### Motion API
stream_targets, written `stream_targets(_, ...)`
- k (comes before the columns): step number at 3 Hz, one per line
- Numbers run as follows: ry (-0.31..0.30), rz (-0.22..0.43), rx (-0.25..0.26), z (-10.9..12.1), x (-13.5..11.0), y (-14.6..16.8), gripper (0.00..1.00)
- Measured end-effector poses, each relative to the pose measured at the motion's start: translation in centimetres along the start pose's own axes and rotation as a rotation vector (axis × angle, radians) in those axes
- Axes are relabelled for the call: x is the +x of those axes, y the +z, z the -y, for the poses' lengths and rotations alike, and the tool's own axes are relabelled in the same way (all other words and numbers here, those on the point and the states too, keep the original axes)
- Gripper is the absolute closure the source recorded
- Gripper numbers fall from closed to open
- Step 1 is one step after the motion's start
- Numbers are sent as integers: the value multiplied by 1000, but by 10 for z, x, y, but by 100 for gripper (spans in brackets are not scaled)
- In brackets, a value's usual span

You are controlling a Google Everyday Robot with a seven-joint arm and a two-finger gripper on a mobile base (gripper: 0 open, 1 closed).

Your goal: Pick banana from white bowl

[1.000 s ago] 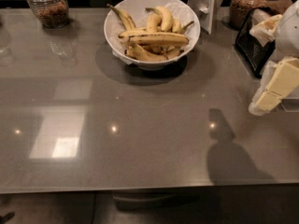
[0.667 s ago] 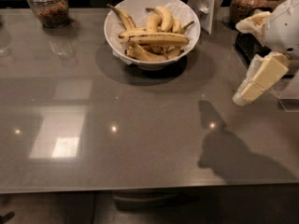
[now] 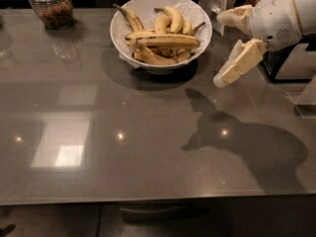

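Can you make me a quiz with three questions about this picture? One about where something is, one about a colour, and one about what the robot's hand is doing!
1. Where is the hand?
A) inside the bowl
B) right of the bowl, above the table
C) underneath the table

2. What colour is the bowl?
A) red
B) white
C) blue

3. What is the hand doing?
A) holding a banana
B) squeezed shut
C) open and empty

Answers: 1 B, it hangs beside the bowl's right side. 2 B, the bowl is plain white. 3 C, its fingers are spread apart and the long banana lies in the bowl.
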State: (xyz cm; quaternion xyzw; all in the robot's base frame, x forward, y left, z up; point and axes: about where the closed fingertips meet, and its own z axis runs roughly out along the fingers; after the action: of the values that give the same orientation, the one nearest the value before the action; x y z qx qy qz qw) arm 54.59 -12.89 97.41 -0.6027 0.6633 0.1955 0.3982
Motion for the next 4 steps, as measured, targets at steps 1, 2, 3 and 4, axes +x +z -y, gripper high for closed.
stream_targets(1, 6, 21, -4, 4, -1, 2, 0)
stream_targets(2, -31, 12, 8, 8, -4, 8, 0)
stream_targets(3, -163, 11, 58, 20, -15, 27, 0)
stream_targets(4, -330, 45, 104, 40, -33, 51, 0)
